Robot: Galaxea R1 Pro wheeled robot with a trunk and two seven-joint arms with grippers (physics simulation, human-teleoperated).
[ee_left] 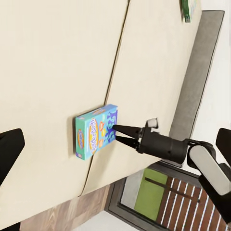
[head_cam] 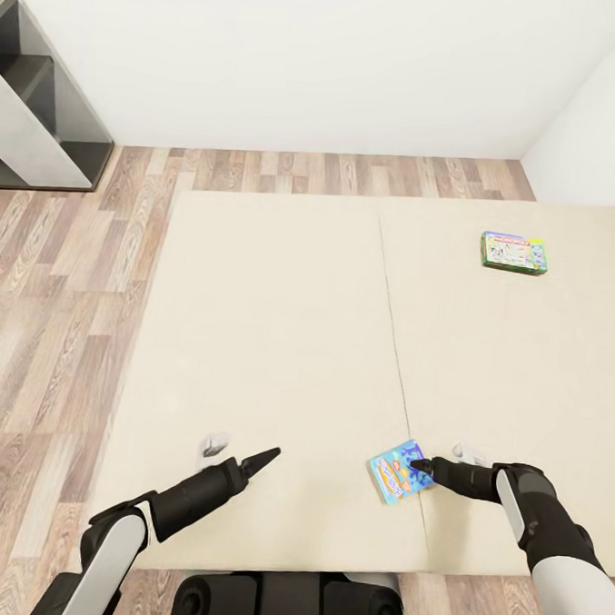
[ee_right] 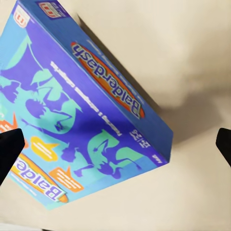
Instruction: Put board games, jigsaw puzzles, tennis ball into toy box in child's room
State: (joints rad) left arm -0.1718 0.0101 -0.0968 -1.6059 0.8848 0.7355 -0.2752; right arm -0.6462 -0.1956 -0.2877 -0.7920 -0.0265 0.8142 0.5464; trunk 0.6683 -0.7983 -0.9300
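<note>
Two spread fingers of my right gripper (ee_left: pixel 116 134) straddle the blue board game's (head_cam: pixel 398 471) near edge; closing shallow, I judge, could slide it away across the bed (head_cam: pixel 278 342), while my left gripper (head_cam: pixel 267 455) looks spread wide open.

Two board games lie on one bed (head_cam: pixel 278 342): one blue box (head_cam: pixel 399 471) and one green-edged box (head_cam: pixel 513 252).

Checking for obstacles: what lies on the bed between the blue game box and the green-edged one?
Only bare mattress with its seam between blue box and green-edged box, per head view.
</note>
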